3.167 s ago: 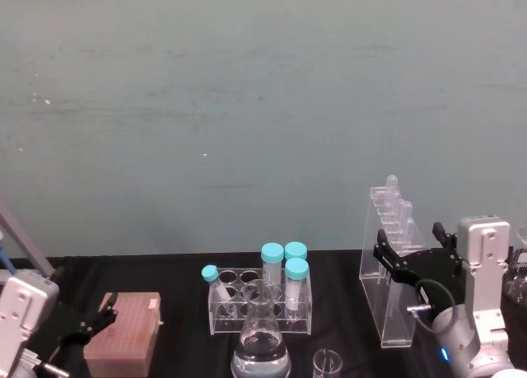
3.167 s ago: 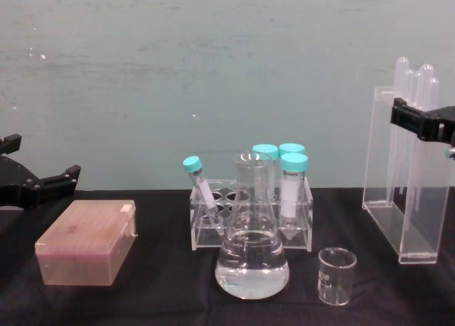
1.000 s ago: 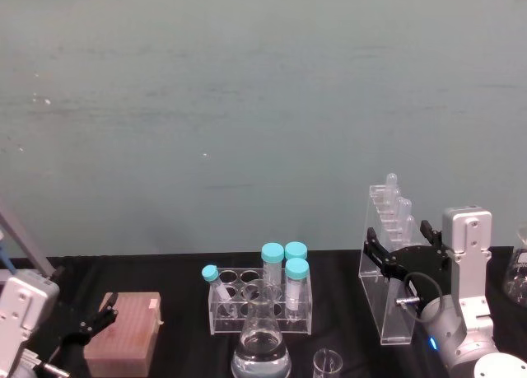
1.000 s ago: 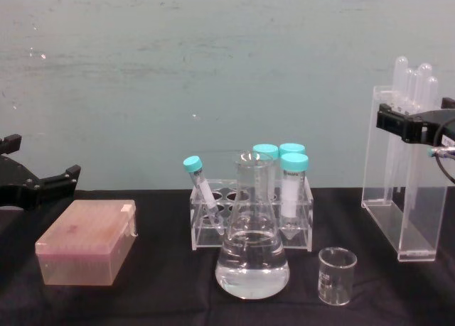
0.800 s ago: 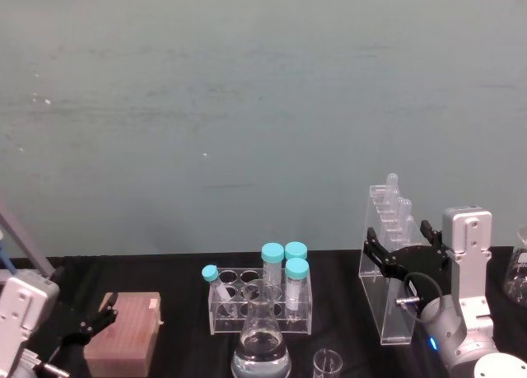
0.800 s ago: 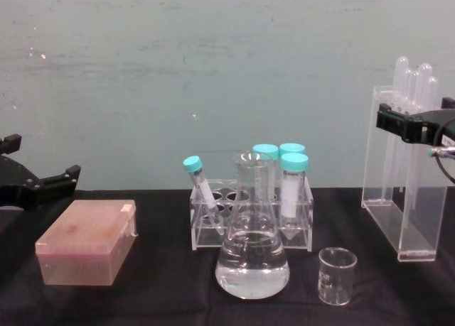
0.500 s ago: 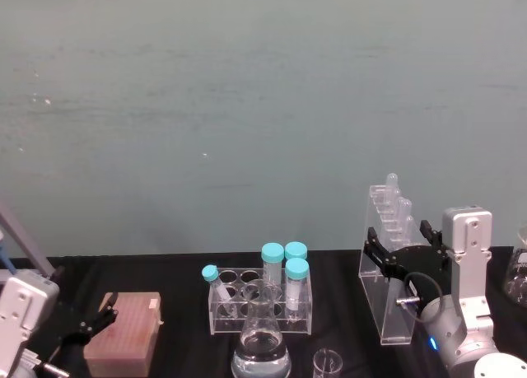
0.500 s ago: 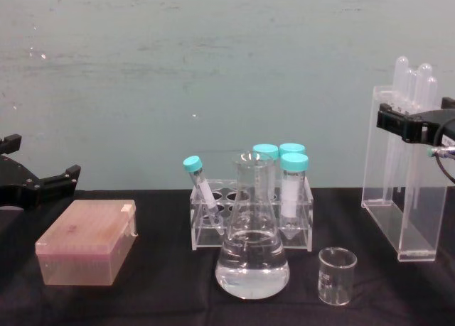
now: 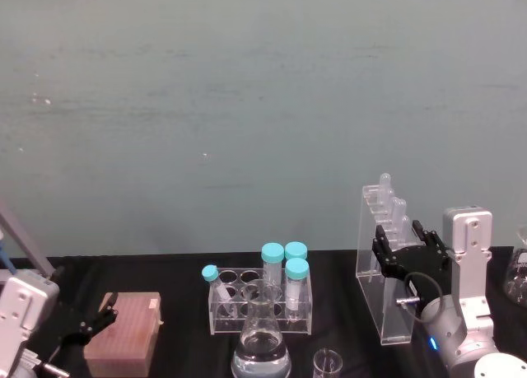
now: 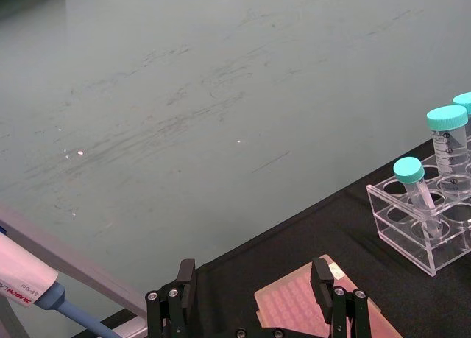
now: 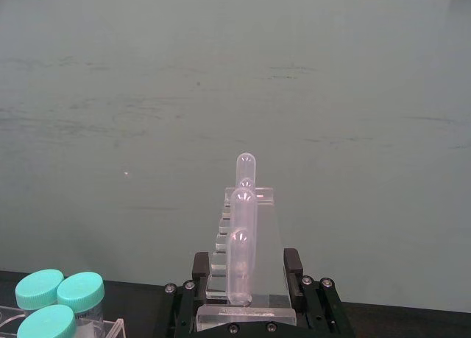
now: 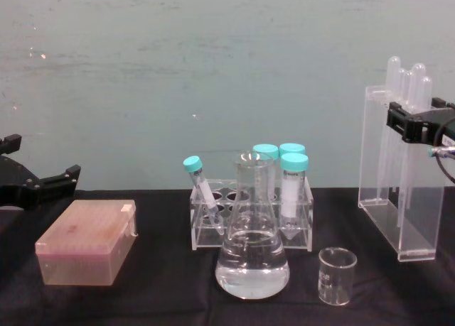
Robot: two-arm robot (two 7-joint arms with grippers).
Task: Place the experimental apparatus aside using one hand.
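One right end effector (image 9: 403, 246) was clenched on the upper part of the tall acrylic stand (image 12: 387, 163), a black finger pressed on either side of its top plate. At least three long test tubes (image 11: 243, 235) stood upright in the stand, their rounded tips rising above the fingers. Whether the stand's foot touched the black desk (image 12: 156, 283) could not be told. Just behind this end effector ran the desk's back edge, met by a teal wall (image 12: 213, 70). On its outer right side, part of one other glass vessel (image 9: 519, 275) showed.

To the left of that end effector lay a strip of bare desk, then one clear rack (image 9: 222, 312) holding four blue-capped tubes (image 12: 293, 177), three upright and one leaning. Nearer the robot than the rack stood one conical flask (image 12: 252, 258) with clear liquid. One small beaker (image 12: 336, 275) stood beside the flask, well apart from the stand.

Far to the left, the left end effector (image 10: 252, 283) hung released, fingers spread, just beside one pink box (image 12: 87, 242), with open desk between that box and the rack.
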